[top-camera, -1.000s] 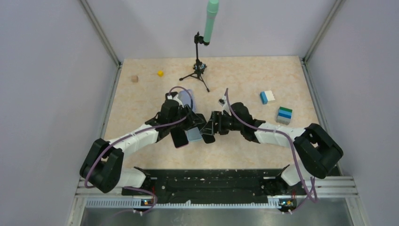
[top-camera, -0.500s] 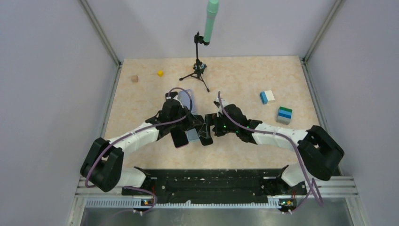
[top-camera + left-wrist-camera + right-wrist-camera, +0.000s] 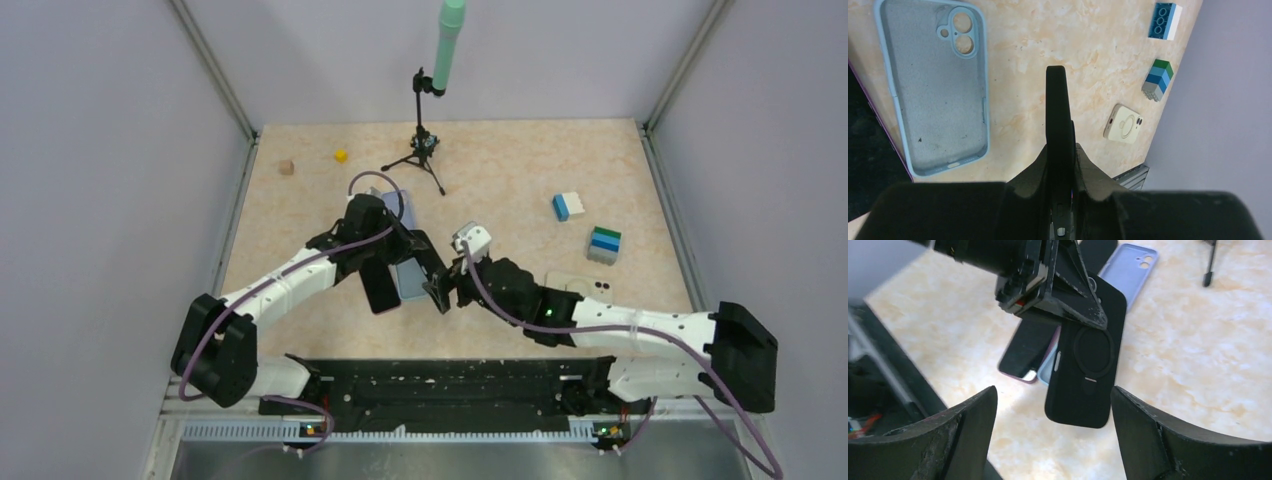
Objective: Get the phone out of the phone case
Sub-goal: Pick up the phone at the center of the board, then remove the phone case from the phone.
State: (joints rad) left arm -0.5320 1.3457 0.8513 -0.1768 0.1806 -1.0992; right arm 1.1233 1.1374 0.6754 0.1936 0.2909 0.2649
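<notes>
**Top external view.** The left pincer (image 3: pixel 422 264) is narrow, clamped on one end of the black phone case (image 3: pixel 432 280), which it holds above the bench (image 3: pixel 520 170). The right pincer (image 3: pixel 446 292) stands wide with nothing in it. It faces the case's free end from just beside it, so it is the free pincer nearer to the case. A black phone (image 3: pixel 380 288) and a light blue case (image 3: pixel 408 281) lie flat on the bench under and beside the left pincer.

**Left wrist view.** The black phone case (image 3: pixel 1056 100) is seen edge-on, running straight out from between the closed fingers (image 3: pixel 1040 160). Its long axis follows the pincer's own line of reach. The light blue case (image 3: pixel 933 90) lies empty with its hollow side up, apart from the held case on its left. Whether a phone sits in the black case cannot be told from this edge.

**Right wrist view.** The right fingers (image 3: pixel 965 432) are spread wide at the bottom corners. The black phone case (image 3: pixel 1088 360) hangs ahead of them and between them, touching neither. Its ringed back is turned toward this pincer. Its long axis runs away from the right pincer, slightly tilted, with the far end in the left pincer (image 3: pixel 1083 305) and the free end nearest. The coming move, as judged, turns on this free end, which lies straight ahead along the case's length, within the spread of the fingers.
</notes>
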